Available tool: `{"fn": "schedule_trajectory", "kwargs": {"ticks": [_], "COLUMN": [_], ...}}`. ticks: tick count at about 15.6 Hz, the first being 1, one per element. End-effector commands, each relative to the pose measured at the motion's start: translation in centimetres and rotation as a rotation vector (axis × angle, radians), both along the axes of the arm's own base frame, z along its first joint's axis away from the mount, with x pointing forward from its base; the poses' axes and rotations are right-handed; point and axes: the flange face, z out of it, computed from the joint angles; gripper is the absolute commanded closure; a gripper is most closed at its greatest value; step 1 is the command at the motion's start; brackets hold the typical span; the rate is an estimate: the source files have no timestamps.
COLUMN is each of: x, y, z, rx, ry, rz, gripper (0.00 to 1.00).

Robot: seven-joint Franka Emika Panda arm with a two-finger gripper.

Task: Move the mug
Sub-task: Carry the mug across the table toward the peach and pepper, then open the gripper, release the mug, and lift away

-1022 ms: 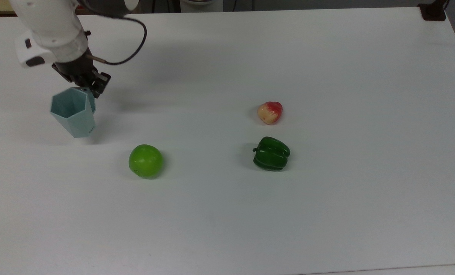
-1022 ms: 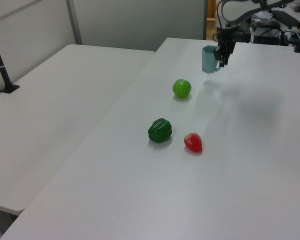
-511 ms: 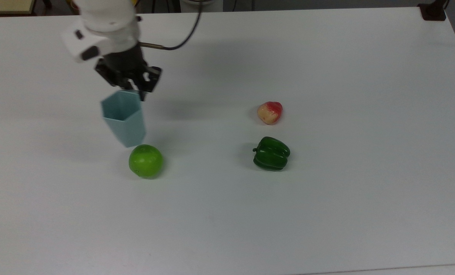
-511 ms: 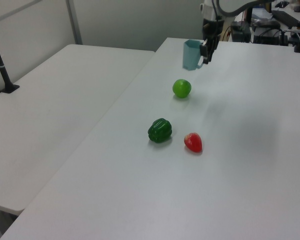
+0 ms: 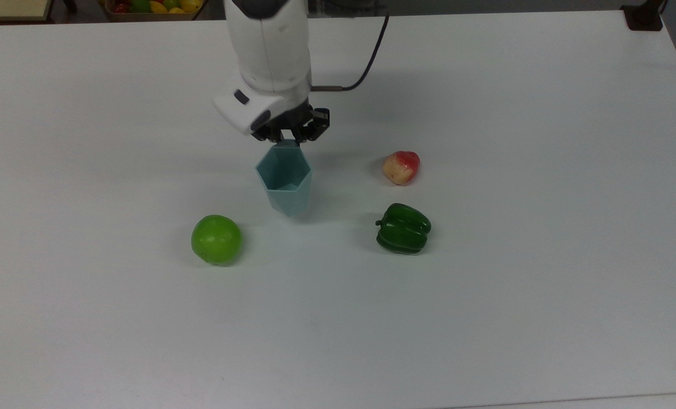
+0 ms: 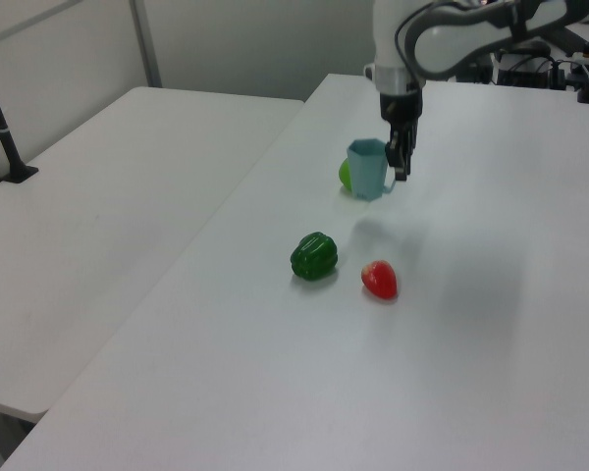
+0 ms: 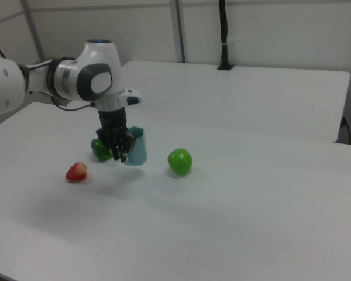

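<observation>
Gripping: claw [image 5: 290,140] on mug [image 5: 284,179] | left view: mug [image 6: 368,168] airborne

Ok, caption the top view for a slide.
Gripper carries the pale blue-green mug above the table, between green apple and green pepper.

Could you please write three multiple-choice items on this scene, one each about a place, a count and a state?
1. In the top view, the mug is between:
A. the green apple and the green pepper
B. the pepper and the strawberry
C. the strawberry and the top view's right edge

2. Pieces of produce on the table:
A. two
B. three
C. five

3. The mug is:
A. lying on its side
B. upside down on the table
C. held upright by the gripper

Answers: 1 A, apple left, pepper right; 2 B, apple, pepper, strawberry; 3 C, the gripper clamps its far side, opening upward.
</observation>
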Motion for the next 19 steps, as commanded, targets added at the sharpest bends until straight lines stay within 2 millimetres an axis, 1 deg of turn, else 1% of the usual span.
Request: {"fn": "schedule_trajectory", "kwargs": {"ticks": [1, 3, 5, 6, 7, 8, 9, 10, 11, 12, 13, 15, 16, 18, 19], "x": [0.5, 0.5, 0.8, 0.9, 1.0, 1.0, 0.9, 1.0, 0.9, 0.8, 0.7, -0.3, -1.2, -3.2, -4.3], "y": [0.5, 1.8, 1.8, 1.9, 1.8, 1.8, 1.9, 1.9, 1.9, 1.7, 1.4, 0.2, -0.6, -3.2, -4.1], "z": [-2.8, -4.3, -4.7, -4.6, -4.7, -4.7, -4.7, -4.5, -4.3, -3.7, -2.5, 1.4, 3.6, 7.8, 9.7], "rx": [-0.011, -0.016, -0.020, -0.019, -0.018, -0.019, -0.020, -0.022, -0.029, -0.044, -0.050, -0.047, -0.045, -0.039, -0.037], "ry": [0.017, 0.031, 0.018, 0.004, 0.004, 0.004, 0.006, 0.004, 0.001, -0.002, -0.014, -0.026, -0.015, 0.005, 0.018], "rz": [0.018, 0.023, 0.002, -0.002, -0.006, -0.010, -0.011, -0.023, -0.037, -0.043, -0.052, -0.097, -0.109, -0.143, -0.155], "gripper": [0.93, 0.93, 0.92, 0.88, 0.77, 0.63, 0.45, 0.20, 0.03, 0.00, 0.00, 0.00, 0.00, 0.00, 0.00]}}
